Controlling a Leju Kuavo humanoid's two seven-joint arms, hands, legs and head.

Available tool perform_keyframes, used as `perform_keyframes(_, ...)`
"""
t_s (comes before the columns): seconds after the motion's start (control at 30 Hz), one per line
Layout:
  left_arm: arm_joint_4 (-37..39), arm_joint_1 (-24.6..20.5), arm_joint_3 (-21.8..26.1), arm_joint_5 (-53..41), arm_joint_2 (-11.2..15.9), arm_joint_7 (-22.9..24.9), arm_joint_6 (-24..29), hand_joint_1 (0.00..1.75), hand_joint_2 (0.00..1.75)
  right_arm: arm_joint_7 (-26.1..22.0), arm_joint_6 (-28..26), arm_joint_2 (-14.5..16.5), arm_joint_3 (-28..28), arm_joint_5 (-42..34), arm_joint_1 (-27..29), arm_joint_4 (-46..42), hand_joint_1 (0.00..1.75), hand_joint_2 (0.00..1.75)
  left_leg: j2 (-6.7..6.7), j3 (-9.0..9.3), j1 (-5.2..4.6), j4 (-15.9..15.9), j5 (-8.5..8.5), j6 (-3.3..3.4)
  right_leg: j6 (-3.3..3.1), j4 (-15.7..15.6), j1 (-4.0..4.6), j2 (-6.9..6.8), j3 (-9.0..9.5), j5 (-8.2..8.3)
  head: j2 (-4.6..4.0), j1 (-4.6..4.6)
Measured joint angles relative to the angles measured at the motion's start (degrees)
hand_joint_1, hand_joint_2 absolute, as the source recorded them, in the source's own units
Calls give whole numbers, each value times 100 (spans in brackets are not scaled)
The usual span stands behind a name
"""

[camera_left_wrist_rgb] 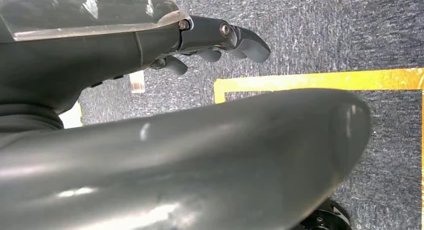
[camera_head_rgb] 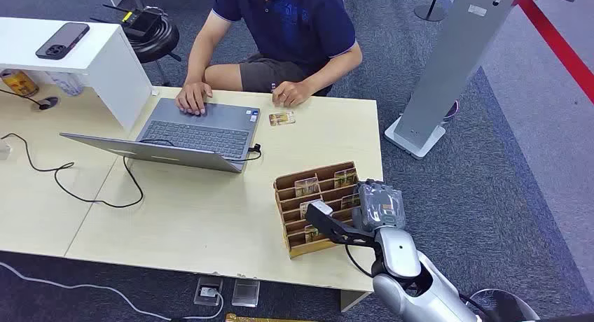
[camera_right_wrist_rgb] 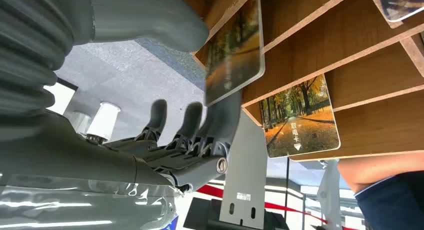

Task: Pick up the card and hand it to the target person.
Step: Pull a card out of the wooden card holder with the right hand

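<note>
Right wrist view showed the right hand (camera_right_wrist_rgb: pixel 165 90) at the wooden card rack (camera_right_wrist_rgb: pixel 350 55), with a card (camera_right_wrist_rgb: pixel 235 50) standing out of a slot between the thumb and the dark fingers (camera_right_wrist_rgb: pixel 220 125); whether they already pressed on it, I could not tell. The card looked thin, stiff, light and glossy, so probably slippery; I judged its free edge, just beside the fingertips, the best place to pinch. Slot walls stood close on both sides of the card, so only a straight pull outward seemed free. Beyond the hand, the person (camera_head_rgb: pixel 280 28) sat across the table (camera_head_rgb: pixel 175 217), with open surface between. The left hand (camera_left_wrist_rgb: pixel 220 40) hung over carpet, fingers loosely curled, holding nothing.
</note>
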Motion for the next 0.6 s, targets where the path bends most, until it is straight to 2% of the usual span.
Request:
perform_keyframes(0.3, 0, 0, -17, 5, 0, 2, -3, 0, 0, 18, -13, -1, -2, -7, 6, 4, 113, 175, 0, 0, 0, 0, 0, 0, 0, 0, 0, 0, -1, 0, 0, -1)
perform_keyframes(0.4, 0, 0, -22, 9, 0, 4, -7, 0, 0, 33, -18, -2, -2, -7, 10, 4, 128, 175, 0, 0, 0, 0, 0, 0, 0, 0, 0, 0, -1, 0, 0, 0)
perform_keyframes(0.6, 0, 0, -25, 11, 0, 10, -11, 0, 0, 67, -32, -4, -7, -7, 12, 2, 171, 175, 1, 1, 0, 0, 0, 0, 0, 0, 0, 1, 0, 0, 0, -1)
